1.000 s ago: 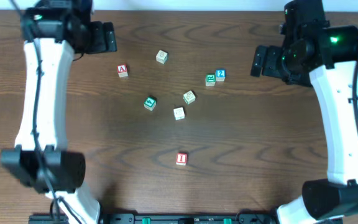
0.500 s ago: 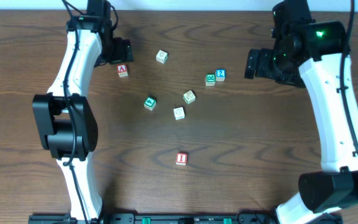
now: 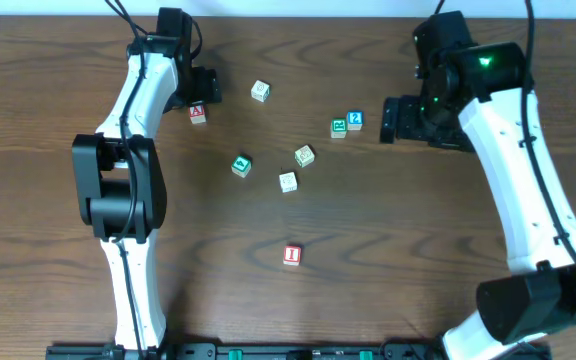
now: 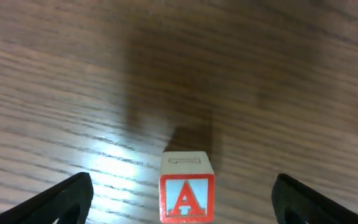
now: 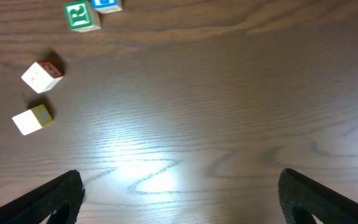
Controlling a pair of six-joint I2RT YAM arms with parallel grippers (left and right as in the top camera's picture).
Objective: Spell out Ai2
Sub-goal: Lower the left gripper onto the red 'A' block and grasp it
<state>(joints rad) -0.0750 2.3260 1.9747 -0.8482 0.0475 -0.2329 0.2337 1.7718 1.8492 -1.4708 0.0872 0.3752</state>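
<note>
The A block (image 3: 197,113) sits far and left on the table (image 3: 418,260), face up. In the left wrist view it lies between the wide-spread fingers of the left gripper (image 4: 182,208), which holds nothing. The 2 block (image 3: 355,121) is far and right of centre, touching or just beside a green block (image 3: 339,127). The I block (image 3: 291,255) lies alone, near and central.

The right gripper (image 5: 182,199) is also wide open and empty over bare wood, just right of the 2 block.

These look like small wooden letter cubes: probably light, rigid and not fragile, with smooth painted faces that could slip or twist under an off-centre pinch. The best hold is likely across 2 opposite flat sides, low and square. The 2 block needs care, since the green block crowds 1 side.
</note>
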